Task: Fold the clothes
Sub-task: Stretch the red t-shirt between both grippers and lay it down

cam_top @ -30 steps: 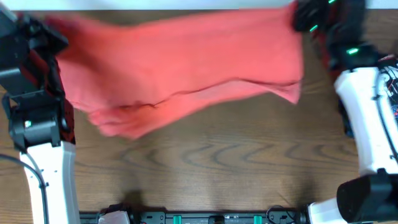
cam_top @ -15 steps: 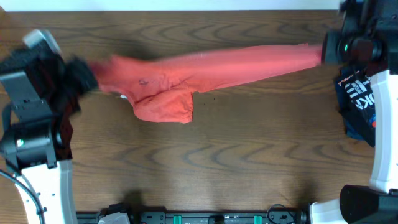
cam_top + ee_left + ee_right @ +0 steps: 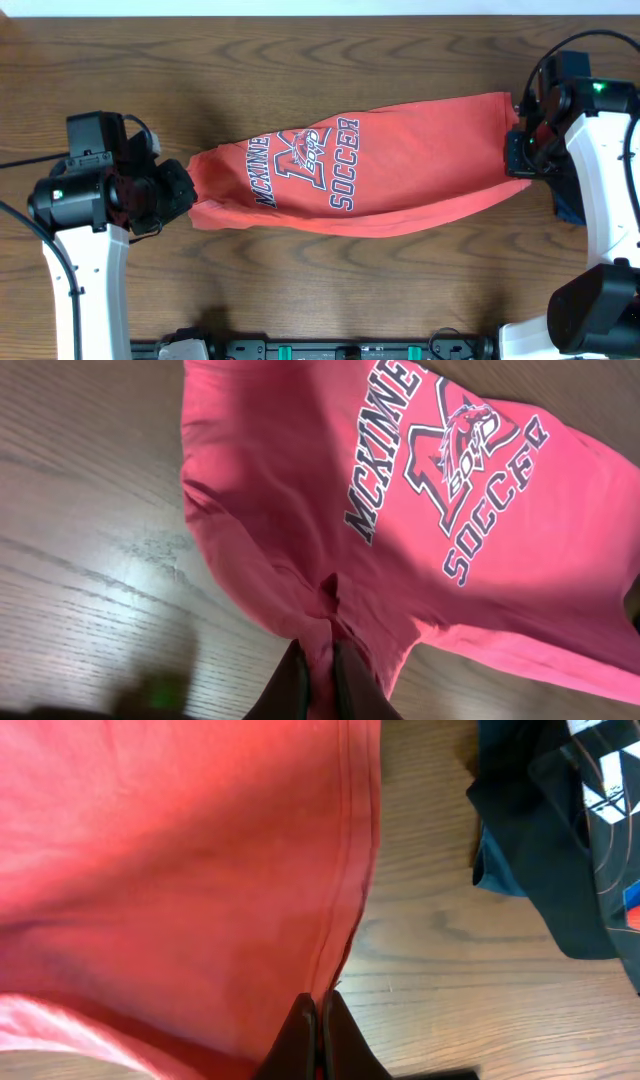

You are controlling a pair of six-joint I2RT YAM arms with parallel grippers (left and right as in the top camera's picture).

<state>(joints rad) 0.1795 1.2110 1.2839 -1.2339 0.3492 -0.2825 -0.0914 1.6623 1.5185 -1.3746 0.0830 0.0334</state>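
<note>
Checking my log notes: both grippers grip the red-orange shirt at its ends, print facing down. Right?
Not quite. The left gripper and right gripper do grip the red-orange shirt at its ends, but the print faces up: the overhead view shows the SOCCER lettering plainly.

1. The left arm (image 3: pixel 75 285) stands past the left end of the red-orange cotton T-shirt with navy-and-white lettering (image 3: pixel 420 160), its white link upright and its black wrist turned toward the shirt.
2. The left gripper (image 3: pixel 183 195) sits at the shirt's left end, its dark fingers (image 3: pixel 290 685) pinched together on bunched cloth.
3. The right arm (image 3: pixel 605 170) stands past the shirt's right end, its white link running alongside.
4. The right gripper (image 3: pixel 515 158) clamps the shirt's right edge, with its fingers (image 3: pixel 300 1035) nearly touching on the hem.
</note>
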